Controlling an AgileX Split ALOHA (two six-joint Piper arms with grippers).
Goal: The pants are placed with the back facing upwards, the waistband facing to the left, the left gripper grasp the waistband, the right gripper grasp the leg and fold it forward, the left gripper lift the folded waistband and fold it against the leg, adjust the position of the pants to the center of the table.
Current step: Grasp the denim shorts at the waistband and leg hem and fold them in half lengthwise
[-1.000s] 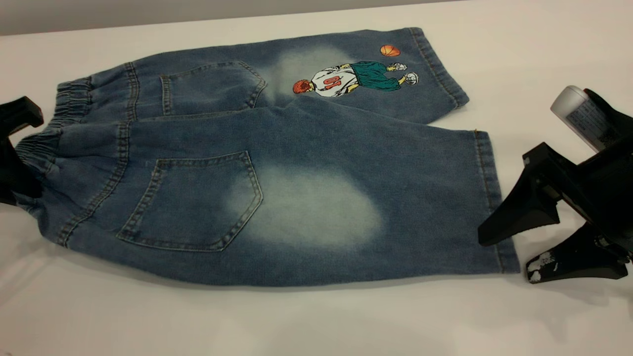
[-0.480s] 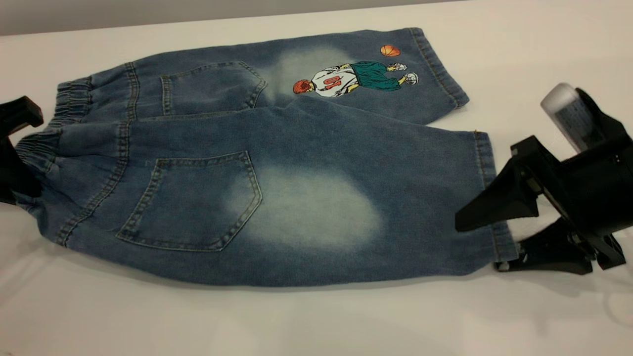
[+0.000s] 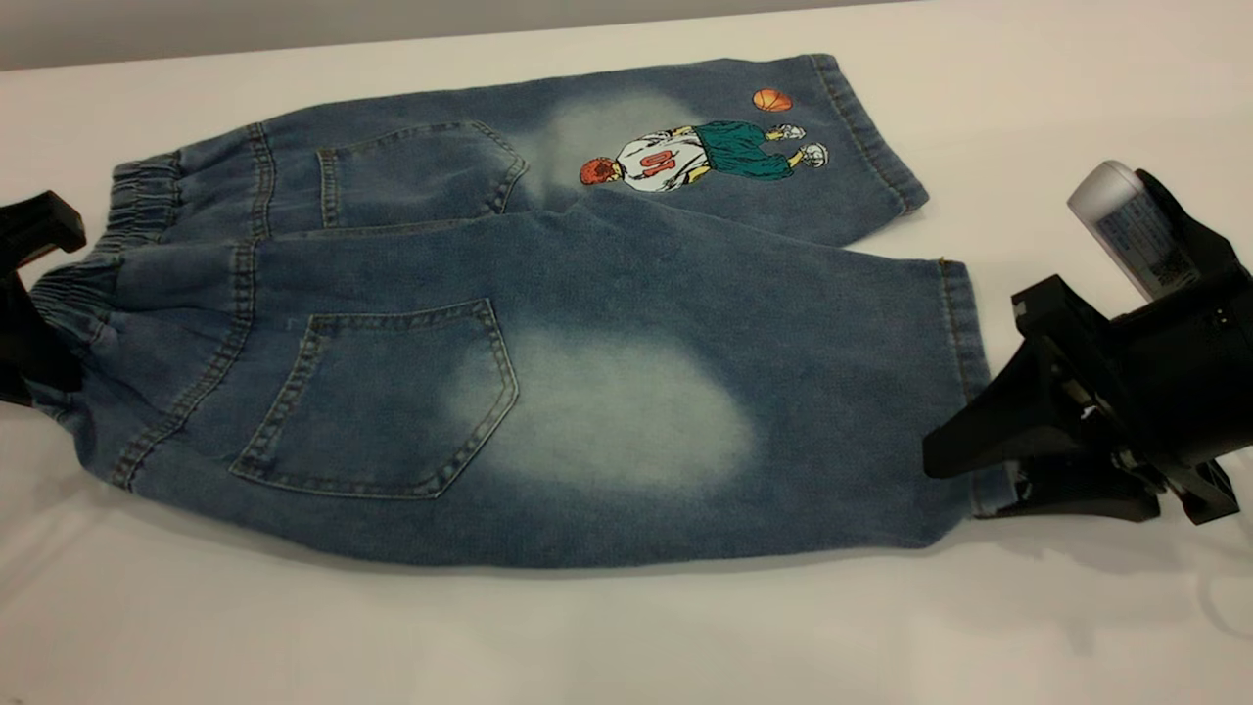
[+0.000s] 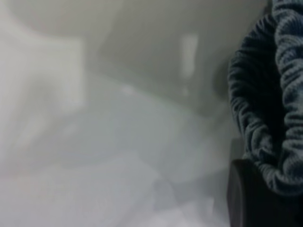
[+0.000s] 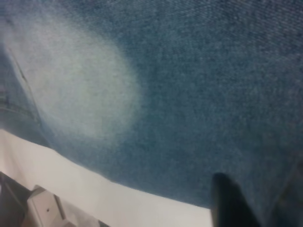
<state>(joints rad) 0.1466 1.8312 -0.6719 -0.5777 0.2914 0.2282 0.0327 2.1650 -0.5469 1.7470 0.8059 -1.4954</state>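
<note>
The blue denim pants [image 3: 548,323] lie flat on the white table [image 3: 626,636], back pockets up, with the puckered waistband [image 3: 93,269] at the left. The far leg bears the cartoon print [image 3: 700,152]. The near leg [image 3: 783,392] has a pale faded patch [image 5: 80,80]. My left gripper [image 3: 34,294] sits at the table's left edge, shut on the waistband [image 4: 270,109], whose ruched cloth bulges over one black finger [image 4: 246,198]. My right gripper [image 3: 964,487] is closing on the near leg's hem corner. Its upper finger [image 5: 229,201] lies on the denim.
The table's far edge [image 3: 440,39] runs along the top of the exterior view. Bare white tabletop lies in front of the pants and to the right behind my right arm, whose white labelled cylinder [image 3: 1126,230] points up.
My right gripper slid left from beside the hem onto the near leg's hem corner and its fingers are closing on it. The left gripper and the rest of the pants stayed put.
</note>
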